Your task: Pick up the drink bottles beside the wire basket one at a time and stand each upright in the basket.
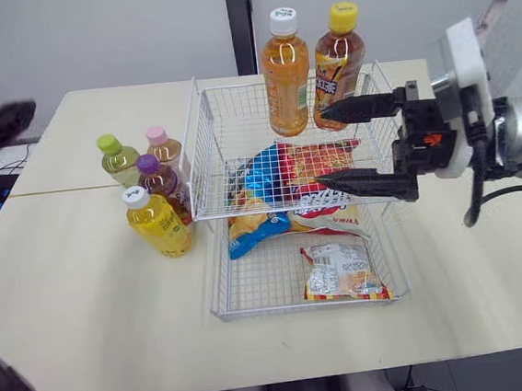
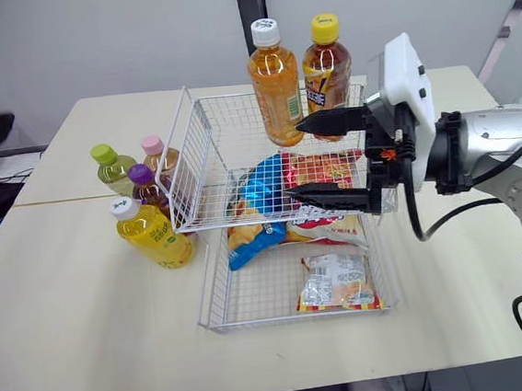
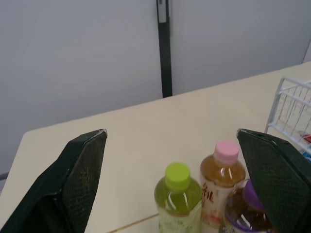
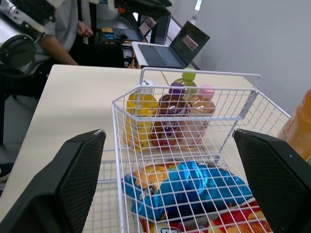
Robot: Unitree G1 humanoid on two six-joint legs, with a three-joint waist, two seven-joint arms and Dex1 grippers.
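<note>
**Two bottles in the basket, four at its 9 o'clock**

We found the right gripper (image 1: 321,148) at the wire basket (image 1: 281,311)'s 3 o'clock, fingers wide apart on nothing and aimed toward 9 o'clock. We judged this a sideways approach suited to upright bottles. The left gripper (image 3: 171,132), its fingers also spread and empty, faced the green-capped bottle (image 1: 119,158), pink-capped bottle (image 1: 163,148), purple-capped bottle (image 1: 159,179) and yellow drink bottle (image 1: 157,222). The orange drink bottle (image 1: 285,73) and tea bottle (image 1: 339,63) stood at the basket's 12 o'clock end, clear of the snack bags (image 1: 288,188). Every bottle stood with its long axis vertical, cap up.
</note>
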